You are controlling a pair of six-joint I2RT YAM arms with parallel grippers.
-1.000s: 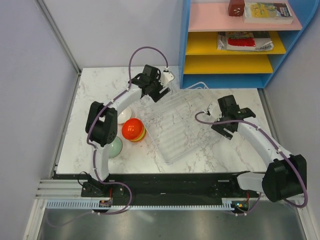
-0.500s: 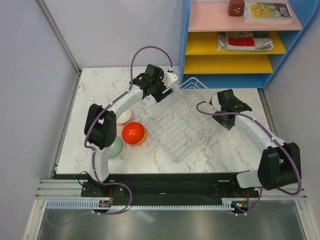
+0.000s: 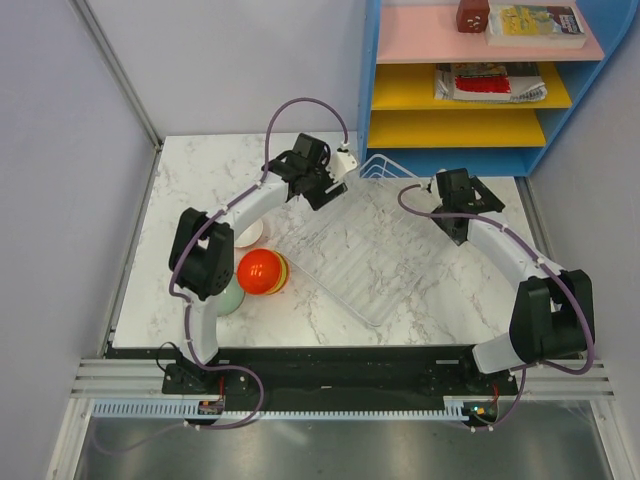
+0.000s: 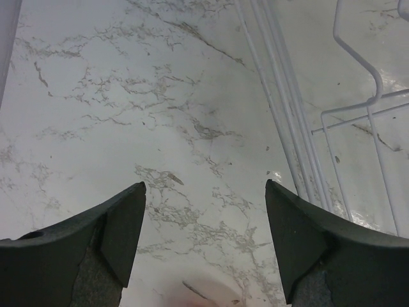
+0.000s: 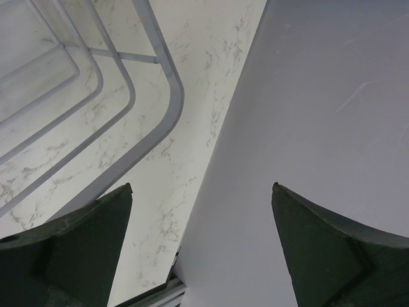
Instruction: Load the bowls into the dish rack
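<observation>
With left gripper (image 4: pixel 204 192) and right gripper (image 5: pixel 201 192) both wide and empty by the far end of the dish rack (image 3: pixel 365 260), set askew mid-surface, best to swing the left one to the bowls (image 3: pixel 262 272) clustered near the left edge of the surface (image 3: pixel 190 180) and pinch one rim squarely.

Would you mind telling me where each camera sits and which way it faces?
Top external: above, behind the bases, looking down at the marble table, bowls, dish rack and blue shelf; left arm and right arm show.
Left wrist: on the left arm, facing down at marble beside the rack's edge; open left gripper shows.
Right wrist: on the right arm, facing down at the rack's corner and grey wall; open right gripper shows.
Shared: all see the rack.
</observation>
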